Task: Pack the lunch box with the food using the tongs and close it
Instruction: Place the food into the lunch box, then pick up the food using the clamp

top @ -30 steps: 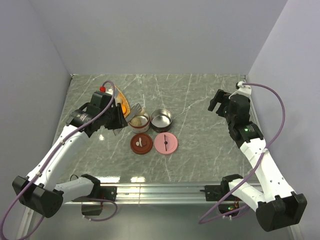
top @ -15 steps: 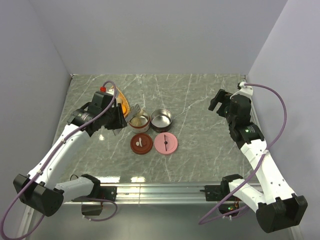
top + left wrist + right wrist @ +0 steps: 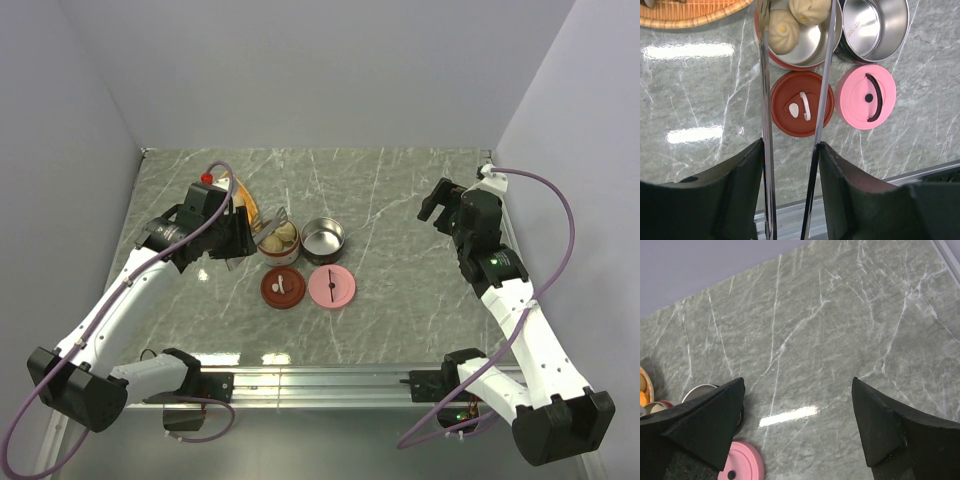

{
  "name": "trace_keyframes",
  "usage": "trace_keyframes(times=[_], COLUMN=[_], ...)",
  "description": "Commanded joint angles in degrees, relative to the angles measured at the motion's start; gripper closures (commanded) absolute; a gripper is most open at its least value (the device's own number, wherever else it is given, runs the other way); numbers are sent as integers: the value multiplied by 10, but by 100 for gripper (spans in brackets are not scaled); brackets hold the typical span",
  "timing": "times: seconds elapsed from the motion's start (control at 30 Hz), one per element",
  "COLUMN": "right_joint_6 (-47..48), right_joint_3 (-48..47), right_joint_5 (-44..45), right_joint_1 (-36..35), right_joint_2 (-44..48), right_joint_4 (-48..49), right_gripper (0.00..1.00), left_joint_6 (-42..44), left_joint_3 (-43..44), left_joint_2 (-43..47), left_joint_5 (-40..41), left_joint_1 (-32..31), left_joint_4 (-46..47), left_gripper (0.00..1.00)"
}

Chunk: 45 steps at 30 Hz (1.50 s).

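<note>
My left gripper is part open on the tongs, one finger pressing each thin metal arm. The tongs' arms stand apart and reach over a red-rimmed tin of the lunch box. Two beige dumplings of the food lie in that tin. A second steel tin stands empty to its right. The red lid and the pink lid lie flat in front of the tins. Far to the right, my right gripper hangs open over bare table.
An orange woven plate lies behind and to the left of the tins, under my left wrist. Grey walls close the table at the back and on both sides. A metal rail runs along the near edge.
The tongs' arms have spread apart over the red-rimmed tin, and my left jaws have widened with them. The right arm has not moved.
</note>
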State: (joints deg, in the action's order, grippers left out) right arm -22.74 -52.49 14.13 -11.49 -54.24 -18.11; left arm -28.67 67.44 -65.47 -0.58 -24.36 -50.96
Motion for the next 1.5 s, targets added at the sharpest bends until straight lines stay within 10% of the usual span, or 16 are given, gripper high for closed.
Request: trace_keyframes(times=[0.0, 0.6, 1.47], right_joint_6=[-9, -20, 9], right_joint_3=[-9, -7, -17], right_joint_5=[12, 13, 8], right_joint_1=[-3, -5, -4], right_joint_2=[9, 18, 3], right_joint_4=[8, 3, 2], right_gripper=[6, 6, 6], left_joint_6=[12, 87, 149], left_joint_3=[25, 148, 70], left_joint_2=[5, -143, -212], left_joint_5=[4, 108, 88], left_joint_1=[-3, 122, 133], left_joint_4=[9, 45, 134], left_gripper=[48, 48, 49])
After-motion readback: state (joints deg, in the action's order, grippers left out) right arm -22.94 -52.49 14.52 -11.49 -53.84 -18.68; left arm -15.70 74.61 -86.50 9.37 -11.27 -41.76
